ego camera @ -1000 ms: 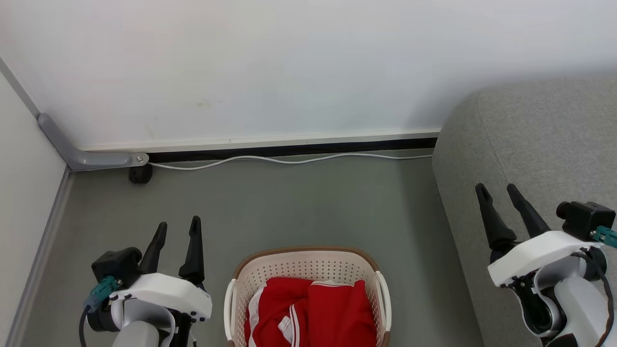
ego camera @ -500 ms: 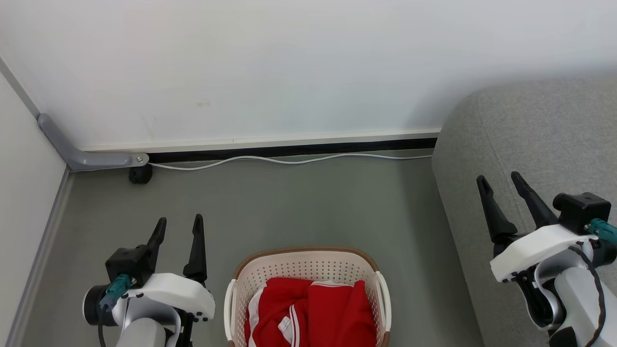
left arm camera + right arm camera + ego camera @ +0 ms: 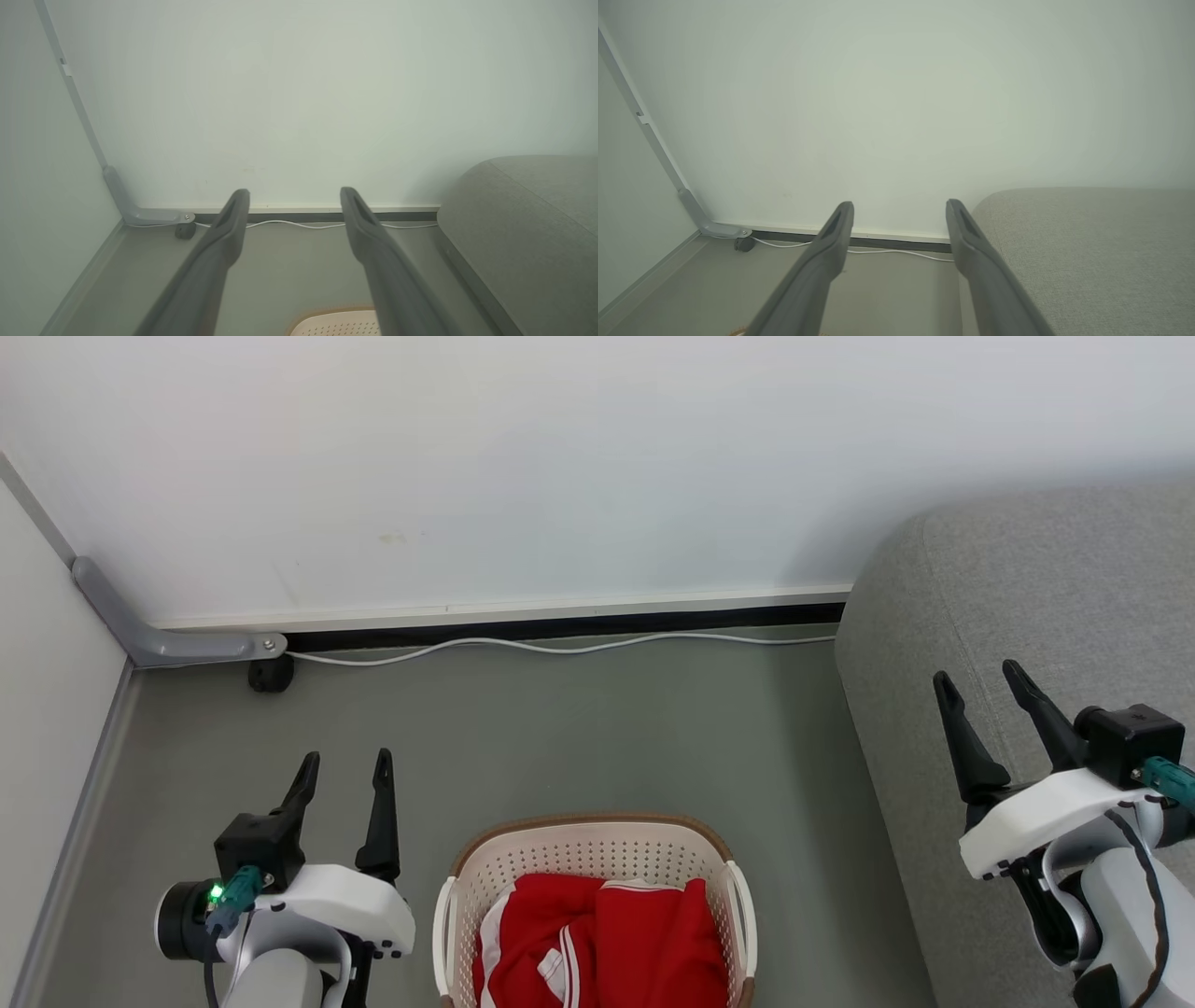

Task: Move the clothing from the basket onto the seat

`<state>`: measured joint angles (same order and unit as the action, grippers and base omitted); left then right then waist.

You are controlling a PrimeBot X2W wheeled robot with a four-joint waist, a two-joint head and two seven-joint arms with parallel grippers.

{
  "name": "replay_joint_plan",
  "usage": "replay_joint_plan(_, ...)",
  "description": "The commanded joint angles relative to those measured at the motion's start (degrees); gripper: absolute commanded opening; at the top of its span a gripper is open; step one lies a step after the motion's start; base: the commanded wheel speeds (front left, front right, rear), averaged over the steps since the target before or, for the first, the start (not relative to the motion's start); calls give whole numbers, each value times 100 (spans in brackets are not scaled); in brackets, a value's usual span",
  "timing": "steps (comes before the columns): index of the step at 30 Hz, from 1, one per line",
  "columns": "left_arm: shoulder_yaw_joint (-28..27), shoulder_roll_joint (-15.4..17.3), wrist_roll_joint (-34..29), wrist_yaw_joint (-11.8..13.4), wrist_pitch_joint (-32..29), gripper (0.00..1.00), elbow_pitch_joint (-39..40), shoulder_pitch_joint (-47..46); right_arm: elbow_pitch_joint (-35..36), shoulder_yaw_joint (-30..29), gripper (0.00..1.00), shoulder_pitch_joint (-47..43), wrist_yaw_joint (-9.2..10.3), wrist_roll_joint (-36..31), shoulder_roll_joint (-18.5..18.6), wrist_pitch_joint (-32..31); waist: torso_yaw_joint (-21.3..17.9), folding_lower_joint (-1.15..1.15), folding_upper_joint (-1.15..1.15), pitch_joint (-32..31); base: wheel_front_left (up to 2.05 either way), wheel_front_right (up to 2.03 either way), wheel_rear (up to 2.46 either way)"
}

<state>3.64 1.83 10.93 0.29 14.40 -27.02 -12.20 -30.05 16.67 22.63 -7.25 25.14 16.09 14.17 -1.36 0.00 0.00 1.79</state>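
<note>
I face a white wall (image 3: 560,457) across a stretch of bare grey floor (image 3: 579,728). A white cable (image 3: 560,648) runs along the foot of that wall. A grey bracket (image 3: 168,642) sits in the far left corner, where a side wall (image 3: 47,663) closes off the left. On the right, the seat (image 3: 1046,588), a large grey upholstered block with a rounded corner, bounds the floor. The floor between side wall and seat is open from the cable to the basket.

The basket (image 3: 588,822), cream with a brown rim and perforated walls, stands on the floor at the near centre, its near part cut off by the head view's lower edge. The clothing (image 3: 616,933), red with white stripes, lies heaped inside it.

My left gripper (image 3: 346,757) is just left of the basket, fingers pointing toward the far wall, jaws spread wide and empty. My right gripper (image 3: 978,674) is well to the right of the basket, at the seat's left edge, jaws likewise wide apart and holding nothing. Both sets of jaws are clear of the clothing.
</note>
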Motion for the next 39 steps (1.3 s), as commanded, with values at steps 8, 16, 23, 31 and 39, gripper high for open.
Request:
replay_joint_plan(8, -63, 105, 77, 58, 60, 100, 226, -296, 186, -1, 100, 138, -24, -10, 50, 83, 21, 0, 0, 98, 0, 0, 0)
replay_joint_plan(16, 202, 105, 276, 188, 60, 100, 261, -374, 552, -170, 100, 263, -24, 26, 156, 83, 21, 0, 0, 574, 0, 0, 0)
replay_joint_plan(23, 676, 105, 563, 479, 60, 100, 354, -613, 1166, -457, 100, 444, -24, 70, 357, 83, -4, 0, 0, 1373, 0, 0, 0)
replay_joint_plan(31, 1266, 105, 904, 825, 60, 100, 379, -991, 1783, -700, 100, 701, -24, 90, 590, 83, -52, 0, 0, 2313, 0, 0, 0)
replay_joint_plan(39, 1872, 105, 1363, 1053, 60, 100, 52, -1428, 2260, -880, 100, 958, -24, 199, 746, 83, -161, 0, 0, 3174, 0, 0, 0)
